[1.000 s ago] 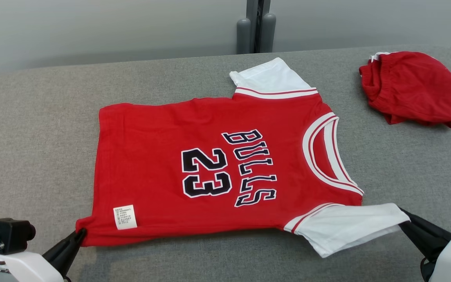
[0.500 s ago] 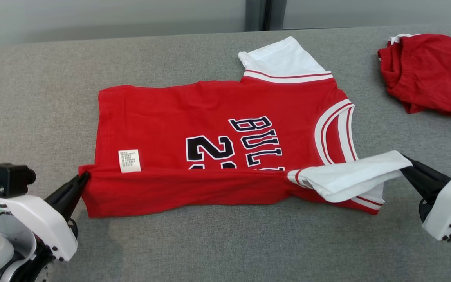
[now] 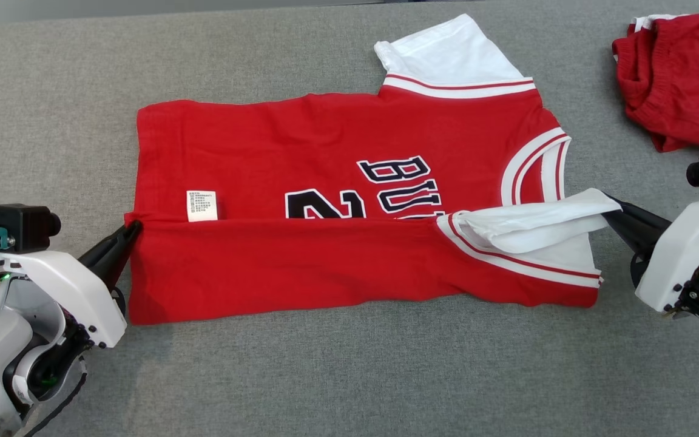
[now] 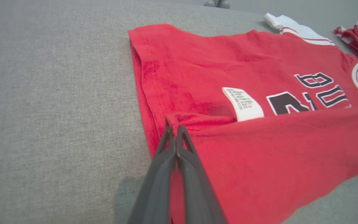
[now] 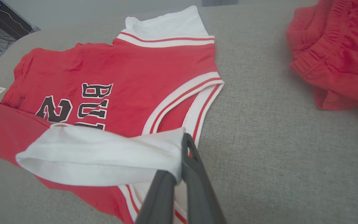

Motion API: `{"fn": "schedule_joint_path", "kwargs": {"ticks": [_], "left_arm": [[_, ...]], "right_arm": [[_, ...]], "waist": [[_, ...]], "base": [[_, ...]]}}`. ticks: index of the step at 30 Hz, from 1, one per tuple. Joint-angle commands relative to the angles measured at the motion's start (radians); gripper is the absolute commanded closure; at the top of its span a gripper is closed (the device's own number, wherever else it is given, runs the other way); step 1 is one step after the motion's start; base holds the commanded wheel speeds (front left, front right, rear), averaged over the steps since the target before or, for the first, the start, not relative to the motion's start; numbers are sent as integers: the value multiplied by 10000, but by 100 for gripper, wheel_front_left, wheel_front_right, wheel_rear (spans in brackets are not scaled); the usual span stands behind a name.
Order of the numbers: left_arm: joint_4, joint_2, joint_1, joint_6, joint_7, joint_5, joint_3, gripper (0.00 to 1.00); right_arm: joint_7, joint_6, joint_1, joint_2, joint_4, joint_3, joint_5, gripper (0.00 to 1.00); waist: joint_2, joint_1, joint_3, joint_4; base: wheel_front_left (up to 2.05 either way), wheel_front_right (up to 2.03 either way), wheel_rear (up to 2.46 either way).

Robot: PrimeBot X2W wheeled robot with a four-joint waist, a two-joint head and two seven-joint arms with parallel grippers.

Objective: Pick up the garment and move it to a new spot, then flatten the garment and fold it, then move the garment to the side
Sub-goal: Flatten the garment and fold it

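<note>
Evidently mid-fold: the red Bulls jersey (image 3: 325,152) lies centre-frame on the grey table (image 3: 52,91), its lower edge doubled upward. Jaws of the left gripper (image 3: 134,228) pinch the hem corner; those of the right gripper (image 3: 608,205) pinch the white sleeve (image 3: 531,221). Next, probably, release both about where they are.

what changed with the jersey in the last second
The left gripper and right gripper lifted the near edge of the jersey and carried it toward the far side, folding it over the front; the fold now hides part of the lettering. Both grips stayed shut on the cloth. The red shorts lay as before.
</note>
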Motion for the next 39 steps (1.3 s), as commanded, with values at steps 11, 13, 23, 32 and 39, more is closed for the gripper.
{"fn": "schedule_joint_path", "kwargs": {"ticks": [11,13,23,32,39], "left_arm": [[1408,-628,-664,-642,-31,162,1,100],[1569,-713,-693,-738,-12,173,-21,100],[2137,-1001,-649,-1156,-279,157,7,0],[1887,-715,-185,-891,-628,249,-3,0],[1062,-464,503,-194,-737,120,-102,0]], "right_arm": [[-785,4,-1521,-329,1621,1198,279,85],[-911,4,-1664,-365,1841,1349,339,41],[-1657,4,-2052,-417,2572,1816,515,0],[-2371,4,-1433,-482,2535,1808,753,0],[-2601,4,-414,-320,2589,1506,919,0]], "waist": [[0,0,309,37],[0,0,298,67],[0,0,63,74],[0,0,-468,-20],[0,0,-1001,-97]], "base": [[0,0,0],[0,0,0],[0,0,0],[0,0,0],[0,0,0]]}}
